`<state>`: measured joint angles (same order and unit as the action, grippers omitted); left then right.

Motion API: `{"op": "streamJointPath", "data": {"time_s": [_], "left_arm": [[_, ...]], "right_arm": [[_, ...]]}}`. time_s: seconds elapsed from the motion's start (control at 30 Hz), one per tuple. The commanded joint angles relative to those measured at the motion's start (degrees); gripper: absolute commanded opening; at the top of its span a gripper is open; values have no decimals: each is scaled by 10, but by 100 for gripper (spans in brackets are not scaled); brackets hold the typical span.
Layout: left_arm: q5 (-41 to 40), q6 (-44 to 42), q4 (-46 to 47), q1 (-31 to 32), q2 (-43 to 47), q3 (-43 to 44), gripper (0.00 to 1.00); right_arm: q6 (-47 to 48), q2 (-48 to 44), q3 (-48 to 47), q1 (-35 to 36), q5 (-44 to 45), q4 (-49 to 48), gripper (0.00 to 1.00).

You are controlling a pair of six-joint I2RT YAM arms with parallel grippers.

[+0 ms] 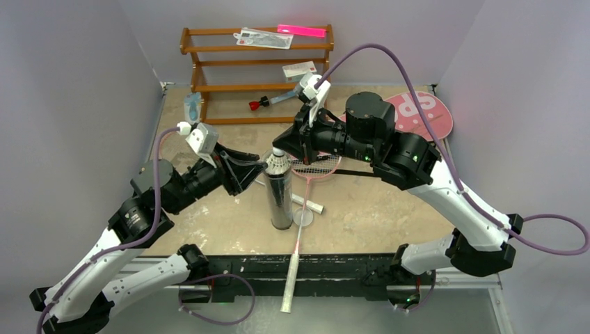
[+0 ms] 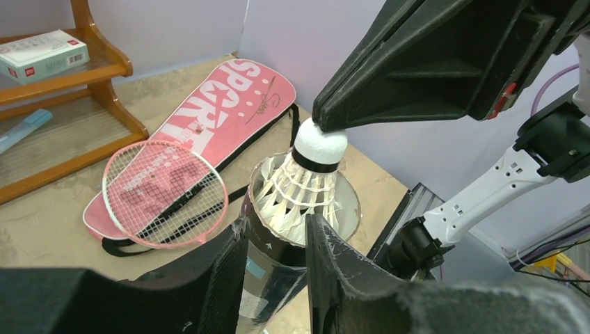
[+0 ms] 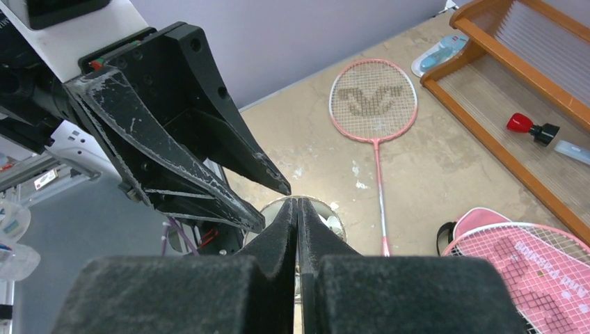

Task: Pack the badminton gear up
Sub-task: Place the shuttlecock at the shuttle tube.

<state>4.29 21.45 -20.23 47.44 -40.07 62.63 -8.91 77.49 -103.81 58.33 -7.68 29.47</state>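
The long black tube (image 1: 280,202) stands upright mid-table. My left gripper (image 1: 259,170) is part open at its upper part. A white feather shuttlecock (image 2: 306,188) sits in the tube's mouth, cork up. My right gripper (image 1: 280,147) is shut with nothing between its fingers, its tips (image 3: 298,203) resting on the cork (image 2: 320,142). One pink racket (image 1: 314,169) lies beside the tube, its handle past the table's near edge. The other racket (image 2: 163,191) lies on the bare table, its head at the left; the pink SPORT bag (image 2: 209,115) is at the back right.
A wooden rack (image 1: 257,69) stands at the back, with a red-capped tool (image 1: 259,104) on its low shelf and a white box (image 2: 42,56) higher up. A round clear lid (image 1: 303,217) and the other racket's white handle (image 1: 309,204) lie right of the tube.
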Motion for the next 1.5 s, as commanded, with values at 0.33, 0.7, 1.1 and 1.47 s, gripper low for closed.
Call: {"op": "streamJointPath", "data": {"time_s": [0.33, 0.7, 1.1, 1.47], "left_arm": [[3, -10, 19, 2, -2, -16, 32], [5, -7, 20, 2, 1, -16, 32], [14, -4, 20, 2, 0, -14, 32], [21, -4, 18, 3, -7, -8, 31]], "right_arm": [[9, -19, 39, -1, -31, -13, 0], [0, -34, 50, -2, -29, -29, 0], [18, -48, 18, -2, 63, -23, 0], [-9, -50, 87, -2, 16, -37, 0]]}}
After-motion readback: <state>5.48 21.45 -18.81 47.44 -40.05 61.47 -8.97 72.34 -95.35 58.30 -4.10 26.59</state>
